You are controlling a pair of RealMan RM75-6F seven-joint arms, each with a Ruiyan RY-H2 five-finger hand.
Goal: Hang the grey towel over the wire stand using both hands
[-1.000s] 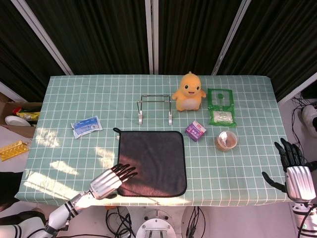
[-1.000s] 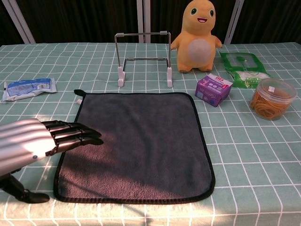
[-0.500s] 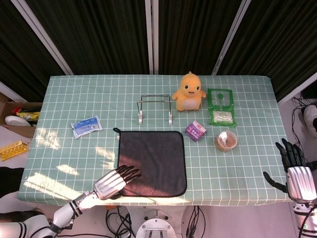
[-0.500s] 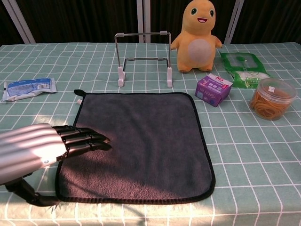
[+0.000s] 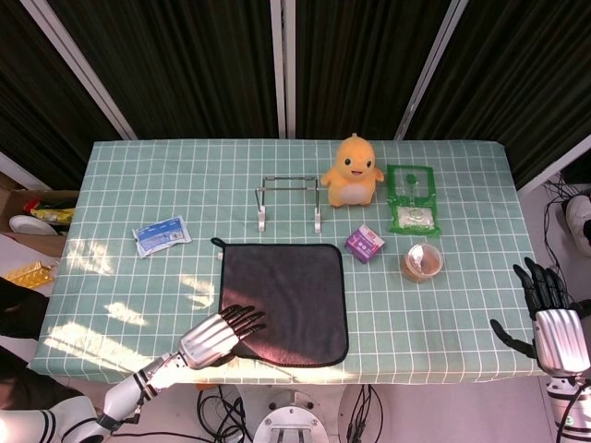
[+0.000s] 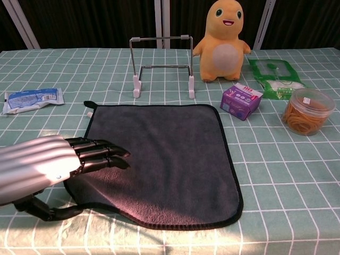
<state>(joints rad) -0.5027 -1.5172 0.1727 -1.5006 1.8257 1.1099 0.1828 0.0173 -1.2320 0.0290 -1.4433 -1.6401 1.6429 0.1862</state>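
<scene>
The grey towel (image 5: 294, 293) (image 6: 170, 154) lies flat at the table's front middle, its near-left corner lifted slightly off the cloth. My left hand (image 5: 214, 337) (image 6: 53, 170) is at that corner, fingers lying on top of the towel and thumb tucked under its edge, not yet pinching it. The wire stand (image 5: 288, 198) (image 6: 162, 64) stands upright and bare just behind the towel. My right hand (image 5: 552, 321) hangs past the table's right front edge, fingers spread, holding nothing; the chest view does not show it.
An orange plush duck (image 5: 351, 171) sits right of the stand. A purple box (image 5: 365, 244), a clear tub of rubber bands (image 5: 421, 261) and a green packet (image 5: 412, 198) lie right of the towel. A blue packet (image 5: 162, 234) lies to the left.
My left hand slid forward and right over the towel's near-left corner; its thumb went under the edge and the corner has risen. The right hand has barely moved.
</scene>
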